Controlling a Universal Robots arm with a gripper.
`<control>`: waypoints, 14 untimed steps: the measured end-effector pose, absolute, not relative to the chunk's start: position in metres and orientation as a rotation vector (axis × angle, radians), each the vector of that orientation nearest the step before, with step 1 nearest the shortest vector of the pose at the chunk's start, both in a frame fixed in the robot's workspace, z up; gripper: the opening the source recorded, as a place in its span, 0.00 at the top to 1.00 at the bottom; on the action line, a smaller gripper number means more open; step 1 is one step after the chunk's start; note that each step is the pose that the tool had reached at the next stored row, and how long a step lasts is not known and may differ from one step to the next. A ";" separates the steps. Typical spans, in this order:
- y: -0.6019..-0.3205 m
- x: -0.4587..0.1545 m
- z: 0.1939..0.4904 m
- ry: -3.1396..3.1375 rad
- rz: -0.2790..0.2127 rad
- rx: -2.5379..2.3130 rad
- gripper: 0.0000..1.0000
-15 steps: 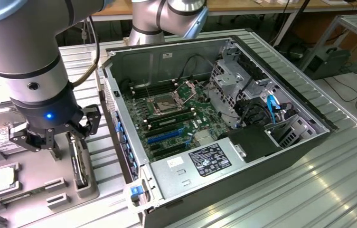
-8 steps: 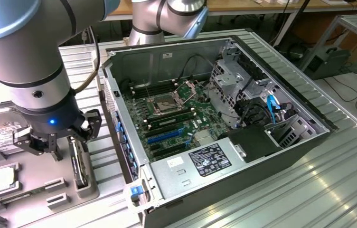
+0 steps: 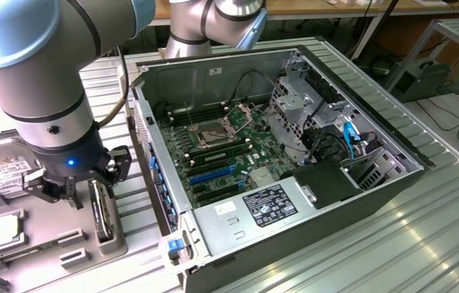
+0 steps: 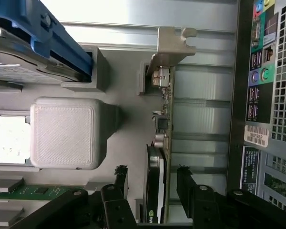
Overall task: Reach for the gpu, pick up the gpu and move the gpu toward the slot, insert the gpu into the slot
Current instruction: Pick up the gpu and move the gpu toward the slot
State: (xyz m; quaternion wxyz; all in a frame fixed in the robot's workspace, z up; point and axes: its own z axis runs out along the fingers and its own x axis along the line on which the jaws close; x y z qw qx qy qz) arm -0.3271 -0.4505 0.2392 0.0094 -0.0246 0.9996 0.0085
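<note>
**Claw open over the gpu, card not gripped**

You've got the gripper (image 3: 91,192) down at the grey tray (image 3: 50,256), on the exterior view's left, just beside the open PC case (image 3: 336,201). In the wrist view the gripper (image 4: 152,172) has its jaws spread, one finger on each side of the gpu (image 4: 163,102). There's a visible gap on both sides, so no contact.

The gpu (image 3: 99,210) stands on edge in the tray (image 4: 128,119). Its silver bracket (image 4: 174,43) is at the end away from the fingers (image 4: 183,176), seated in a tray notch.

The slot (image 3: 212,176) is the blue strip on the motherboard inside the case, well apart from the card and with nothing in it.

On the same tray you can see the hard drive (image 3: 2,177) and the processor (image 3: 2,233), both on the far side of the claw from the case. In the wrist view the case's rear port panel (image 4: 257,71) runs alongside the tray.
</note>
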 end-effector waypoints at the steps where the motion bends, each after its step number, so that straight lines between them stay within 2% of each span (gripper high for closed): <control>1: -0.449 -0.327 0.237 3.122 0.027 -0.077 0.46; 14: -0.451 -0.327 0.229 3.122 0.025 -0.077 0.46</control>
